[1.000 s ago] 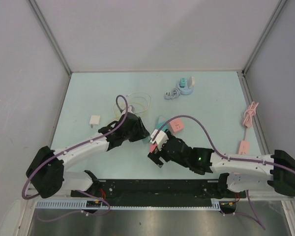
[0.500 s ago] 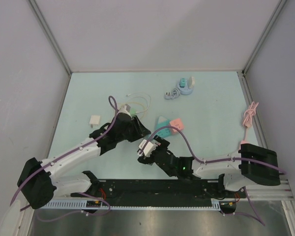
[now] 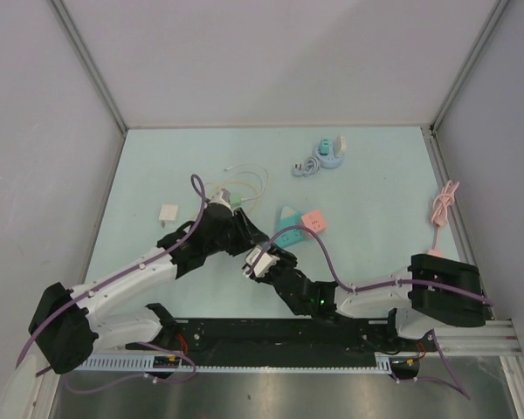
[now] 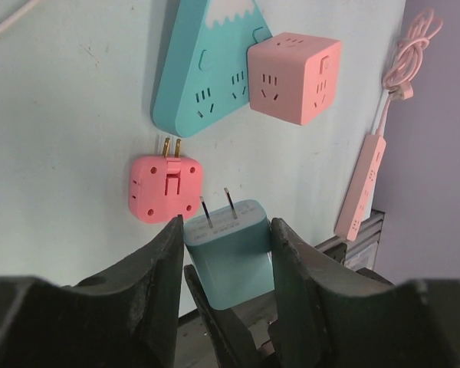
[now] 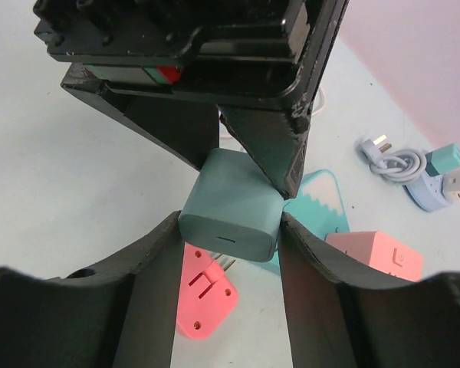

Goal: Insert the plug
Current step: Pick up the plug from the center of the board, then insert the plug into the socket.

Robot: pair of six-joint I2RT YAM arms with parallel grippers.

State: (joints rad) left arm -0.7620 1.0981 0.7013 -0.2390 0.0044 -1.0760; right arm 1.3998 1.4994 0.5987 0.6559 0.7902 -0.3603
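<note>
A teal plug [image 4: 230, 249] with two metal prongs is clamped in my left gripper [image 4: 226, 226], prongs pointing toward the back of the table. My right gripper [image 5: 230, 218] has come in from the opposite end. Its fingers [image 5: 157, 268] press both sides of the same teal plug [image 5: 234, 207]. In the top view the two grippers [image 3: 244, 237] [image 3: 260, 260] meet near the table's middle, and the plug is hidden between them. Just beyond lie a teal triangular socket block [image 4: 203, 69] and a pink cube socket [image 4: 295, 73].
A flat pink plug [image 4: 166, 188] lies on the table under the grippers. A white adapter [image 3: 168, 214] sits at the left, with a white cable [image 3: 244, 179] behind it. A blue socket with a grey cord [image 3: 325, 154] is at the back. A pink power strip [image 3: 438, 223] runs along the right edge.
My right arm swung left and in under the left gripper, and its jaws closed from wide open onto the teal plug. The left gripper rose slightly, still holding the plug.
</note>
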